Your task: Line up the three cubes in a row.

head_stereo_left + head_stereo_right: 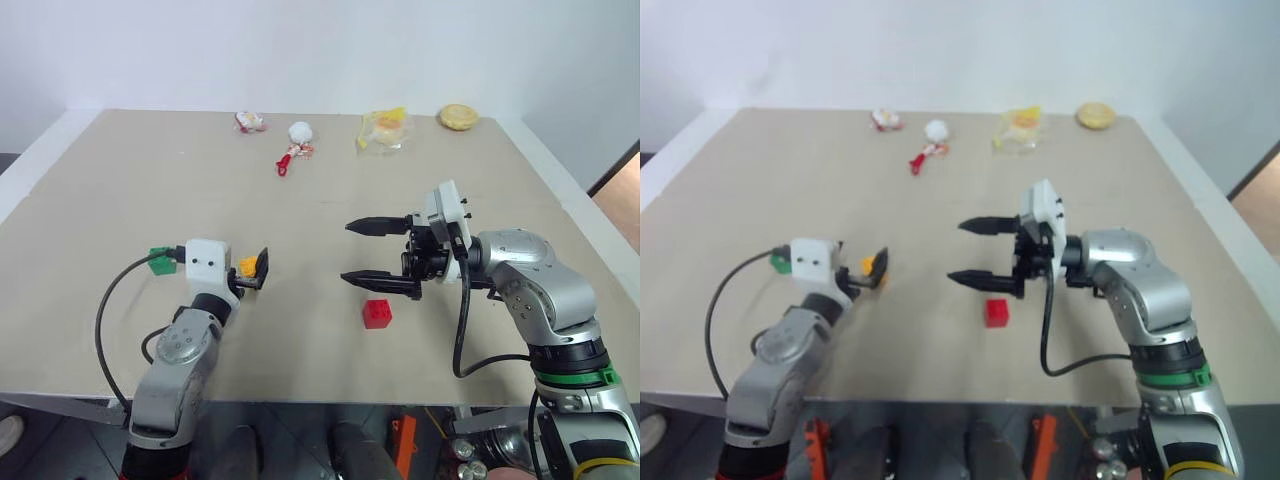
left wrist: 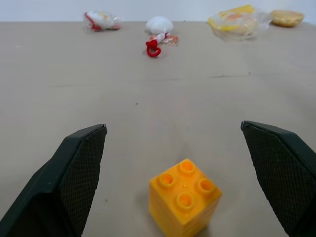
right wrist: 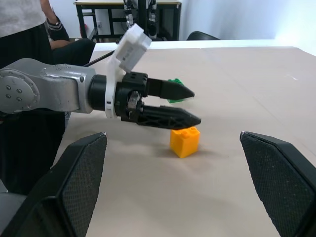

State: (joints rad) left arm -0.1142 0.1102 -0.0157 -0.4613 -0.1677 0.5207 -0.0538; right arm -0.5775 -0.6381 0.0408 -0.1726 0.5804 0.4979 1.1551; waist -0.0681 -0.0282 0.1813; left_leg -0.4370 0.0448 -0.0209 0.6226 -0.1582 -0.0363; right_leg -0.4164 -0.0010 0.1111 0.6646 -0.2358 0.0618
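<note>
Now the left gripper (image 2: 174,163) spreads its textured black fingers wide around the studded yellow cube (image 2: 184,202), not touching it. The right gripper (image 1: 368,253), also open and empty, hovers above the red cube (image 1: 377,313). The green cube (image 1: 159,262) sits left.

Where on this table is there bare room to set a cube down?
The wide middle of the table, between the trinkets along the far edge and both grippers, is bare. It is crowded near the yellow cube, green cube and red cube.

far table edge (image 1: 300,113) — trinkets (image 1: 296,140), round tan piece (image 1: 458,117).
</note>
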